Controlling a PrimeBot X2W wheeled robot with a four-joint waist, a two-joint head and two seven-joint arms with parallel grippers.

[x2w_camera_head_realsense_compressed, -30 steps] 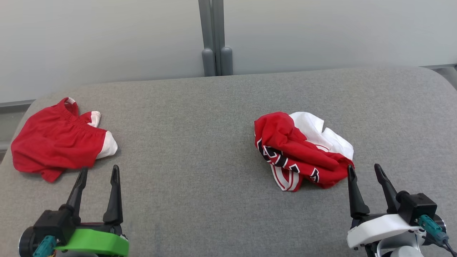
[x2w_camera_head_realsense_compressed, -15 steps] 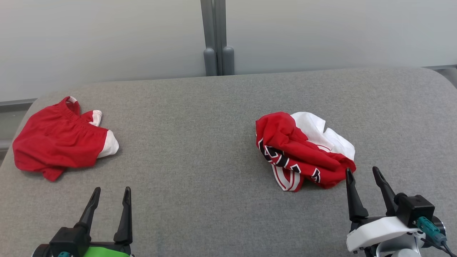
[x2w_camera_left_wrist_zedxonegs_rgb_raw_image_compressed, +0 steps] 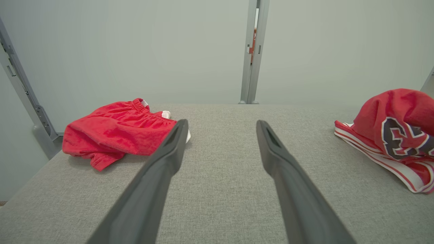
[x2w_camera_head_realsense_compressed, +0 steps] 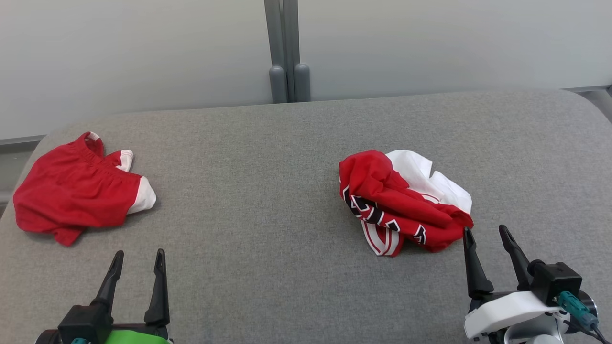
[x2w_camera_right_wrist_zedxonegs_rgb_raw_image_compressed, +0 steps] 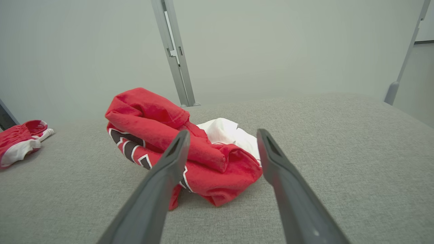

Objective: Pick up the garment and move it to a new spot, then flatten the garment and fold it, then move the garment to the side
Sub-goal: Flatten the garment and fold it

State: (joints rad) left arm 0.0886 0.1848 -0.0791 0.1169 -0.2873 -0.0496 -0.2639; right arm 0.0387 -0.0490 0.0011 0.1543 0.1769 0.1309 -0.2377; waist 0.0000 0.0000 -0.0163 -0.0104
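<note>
A red and white shirt (x2w_camera_head_realsense_compressed: 401, 205) lies in a crumpled heap on the right part of the grey table (x2w_camera_head_realsense_compressed: 267, 191). The red part is at the near and left side of the heap, and it has black and white letters on it. The white part is at the back and right. A striped edge sticks out at the near side.

The right gripper (x2w_camera_head_realsense_compressed: 484, 230) is low over the table, just beside the near right edge of the shirt. Its two dark fingers are wide apart and hold nothing. In the right wrist view the shirt's near red fold shows between them. I cannot tell if a fingertip touches the cloth.

The left gripper (x2w_camera_head_realsense_compressed: 139, 253) is at the near left of the table. Its fingers are apart too, with nothing in them.

Red shorts (x2w_camera_head_realsense_compressed: 76, 191) with white bits lie at the left edge of the table, well apart from the shirt. Bare table shows between the shorts and the left gripper. Behind the table is a pale wall (x2w_camera_head_realsense_compressed: 143, 52) with a grey post (x2w_camera_head_realsense_compressed: 287, 52) in the middle.
</note>
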